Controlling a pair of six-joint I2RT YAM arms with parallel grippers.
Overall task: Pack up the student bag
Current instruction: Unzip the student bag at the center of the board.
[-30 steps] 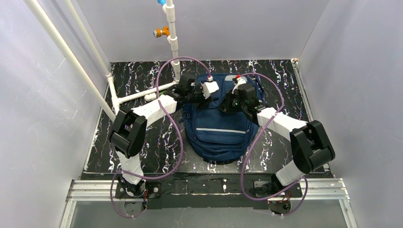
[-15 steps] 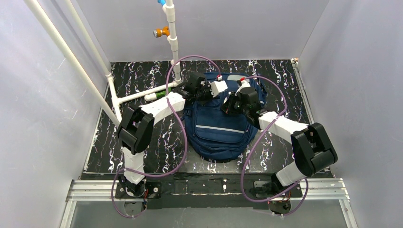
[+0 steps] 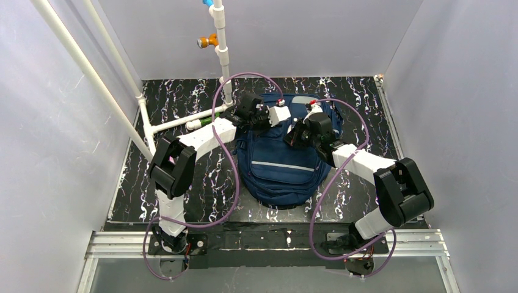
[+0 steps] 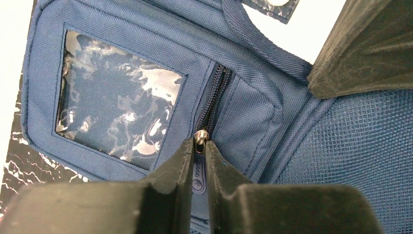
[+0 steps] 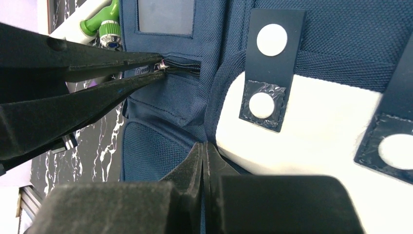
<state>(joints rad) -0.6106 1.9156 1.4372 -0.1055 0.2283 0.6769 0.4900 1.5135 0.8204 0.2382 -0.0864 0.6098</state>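
The student bag (image 3: 280,166) is a navy backpack lying flat mid-table. My left gripper (image 3: 288,117) is at its far top end, shut on the blue zipper pull tab (image 4: 199,170), just behind the metal slider (image 4: 201,136) of a partly open zipper beside the clear pocket window (image 4: 117,114). My right gripper (image 3: 294,135) is close by on the right, shut on a fold of the bag's navy fabric (image 5: 203,146) next to a white trim patch (image 5: 311,131). In the right wrist view the left fingers (image 5: 92,92) pinch the pull tab (image 5: 159,67).
White pipes (image 3: 183,120) run along the left and back of the dark marbled table (image 3: 183,183), with a green-capped object (image 5: 109,22) beside the bag's top left. Navy tabs with white snaps (image 5: 271,68) lie over the trim patch. Grey walls enclose three sides.
My left gripper has moved right and a little farther away along the bag's top. My right gripper shifted slightly to the right. The bag's top end has bunched a little.
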